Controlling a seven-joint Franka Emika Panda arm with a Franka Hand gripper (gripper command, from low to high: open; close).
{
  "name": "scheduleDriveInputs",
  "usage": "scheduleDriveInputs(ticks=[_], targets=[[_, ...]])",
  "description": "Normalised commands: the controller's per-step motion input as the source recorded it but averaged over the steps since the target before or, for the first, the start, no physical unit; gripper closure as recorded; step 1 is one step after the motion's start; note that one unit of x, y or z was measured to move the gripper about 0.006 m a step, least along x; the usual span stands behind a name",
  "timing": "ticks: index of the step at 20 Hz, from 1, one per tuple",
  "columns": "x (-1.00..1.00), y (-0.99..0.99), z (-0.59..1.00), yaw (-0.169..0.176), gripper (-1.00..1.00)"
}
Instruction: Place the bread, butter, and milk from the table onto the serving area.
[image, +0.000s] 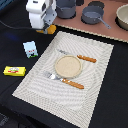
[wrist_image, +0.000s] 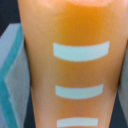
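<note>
My gripper (image: 48, 26) is at the far left corner of the serving area (image: 97, 85), a beige woven placemat, and is shut on the bread (image: 51, 29), an orange loaf. In the wrist view the bread (wrist_image: 75, 65) fills the frame, with light scored marks, between my grey fingers (wrist_image: 11, 85). I cannot tell whether the loaf rests on the surface. The milk (image: 31, 48), a white and light-blue carton, stands on the black table (image: 15, 95) left of the mat. The butter (image: 14, 71), a flat yellow packet, lies nearer the front left.
On the mat are a round tan plate (image: 68, 65), a fork (image: 52, 76) and an orange-handled knife (image: 86, 58) (image: 73, 84). Behind it a pinkish-brown board (image: 110, 31) holds grey pots (image: 92, 15) (image: 65, 7) and a bowl (image: 123, 17).
</note>
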Motion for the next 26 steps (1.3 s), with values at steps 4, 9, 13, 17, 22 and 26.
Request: scheduleDriveInputs(ticks=[4,9,13,17,22,26], targets=[[0.72,-0.24,0.37,-0.014,1.0],[0.79,-0.23,0.43,-0.011,1.0],[0.73,-0.26,0.32,-0.032,1.0],[0.74,-0.24,0.42,-0.033,1.0],[0.8,-0.1,0.81,-0.007,1.0],[0.77,-0.18,0.58,-0.023,1.0]])
